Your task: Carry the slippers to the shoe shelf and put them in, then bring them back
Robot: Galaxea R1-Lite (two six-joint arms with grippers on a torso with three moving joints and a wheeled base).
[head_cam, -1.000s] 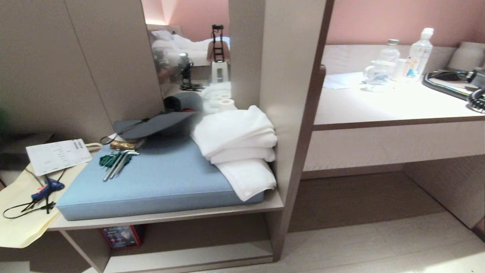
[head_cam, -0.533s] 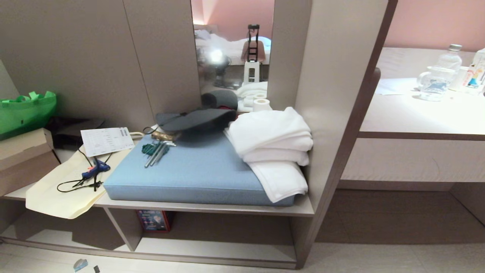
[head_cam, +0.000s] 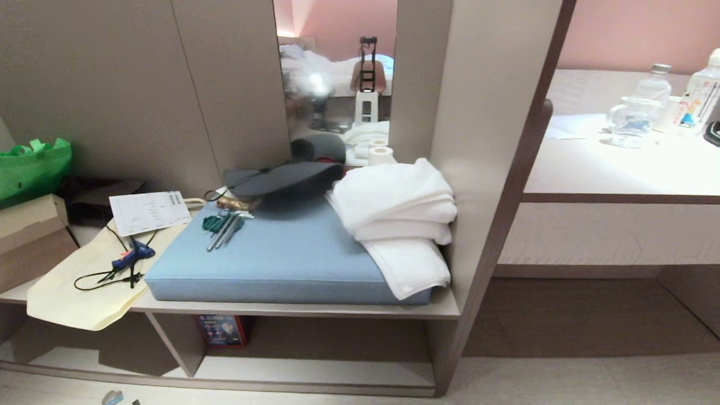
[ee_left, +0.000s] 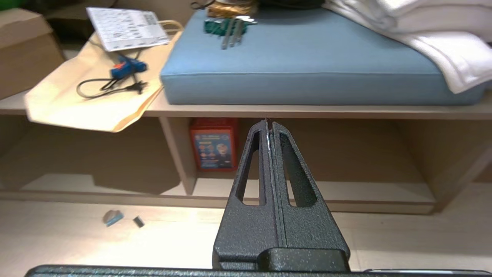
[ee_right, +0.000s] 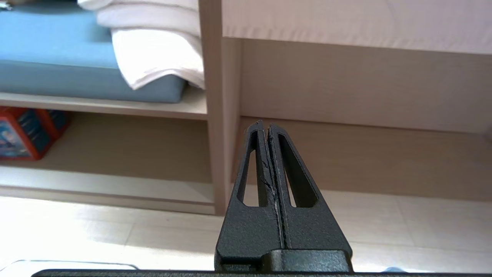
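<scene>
In front of the shoe shelf, we find the left gripper and the right gripper each with fingers pressed together, holding nothing, raised above the floor. The left points toward the cubby holding a red box; the right faces the unit's end panel. On the bench above lie a blue cushion, white towels and a dark hat. We see no slippers in any view.
</scene>
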